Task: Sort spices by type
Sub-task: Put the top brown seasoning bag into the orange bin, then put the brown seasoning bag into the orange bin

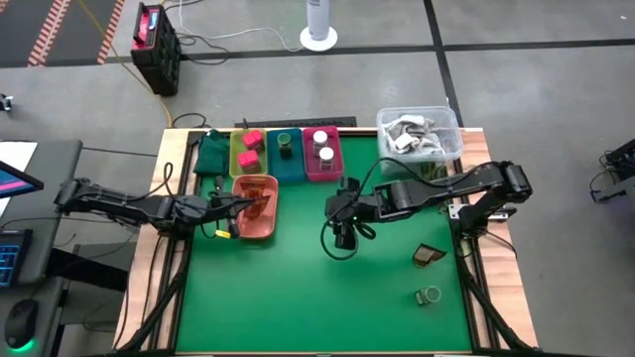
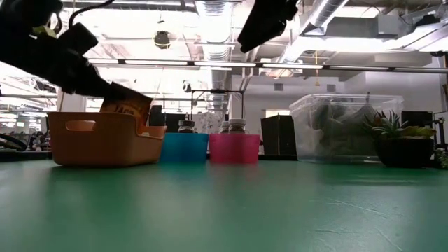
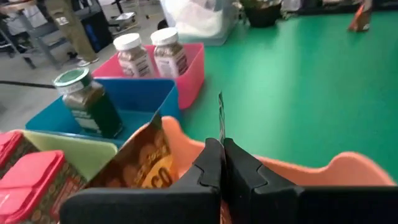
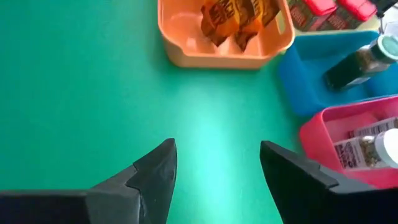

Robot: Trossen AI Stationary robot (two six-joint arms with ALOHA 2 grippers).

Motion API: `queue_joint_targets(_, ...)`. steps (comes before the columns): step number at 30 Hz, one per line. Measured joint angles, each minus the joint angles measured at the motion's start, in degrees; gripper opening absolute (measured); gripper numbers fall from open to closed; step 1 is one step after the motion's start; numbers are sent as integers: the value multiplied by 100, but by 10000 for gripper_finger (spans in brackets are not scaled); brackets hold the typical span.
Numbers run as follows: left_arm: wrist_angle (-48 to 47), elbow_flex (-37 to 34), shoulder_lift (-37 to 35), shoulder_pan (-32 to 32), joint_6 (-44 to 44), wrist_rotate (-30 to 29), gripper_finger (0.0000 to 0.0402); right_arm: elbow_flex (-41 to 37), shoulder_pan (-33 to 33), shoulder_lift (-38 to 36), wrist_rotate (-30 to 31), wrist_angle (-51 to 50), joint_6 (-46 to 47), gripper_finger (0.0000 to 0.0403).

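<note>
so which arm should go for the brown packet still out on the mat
Right. The right gripper is open and empty over the mat, nearer the loose brown packet. The left gripper is shut on a packet over the salmon tray.

Dark jointed arms, black cables

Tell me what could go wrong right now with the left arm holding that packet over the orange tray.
The left gripper pinches only the brown packet's thin edge above the salmon tray, so it may slip or land outside. Another packet leans against the tray's wall, so the new one could knock it over. The open right gripper hovers over the mat near the trays; both arms could crowd each other.
</note>
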Motion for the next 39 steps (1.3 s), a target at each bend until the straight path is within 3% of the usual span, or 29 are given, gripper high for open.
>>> queue_joint_targets(10,-6,-304,-288,0,139,-174,0,-22,33,0,2,-84,168,260)
queue_joint_targets(17,-72,-527,-285,0,-456,-265,10,-22,33,0,2,-84,189,260)
queue_joint_targets(31,-198,-483,-286,0,-678,-264,166,-24,71,0,0,-291,341,260)
queue_joint_targets(39,-970,321,-283,0,-569,-333,194,-24,115,-220,-4,-1783,986,260)
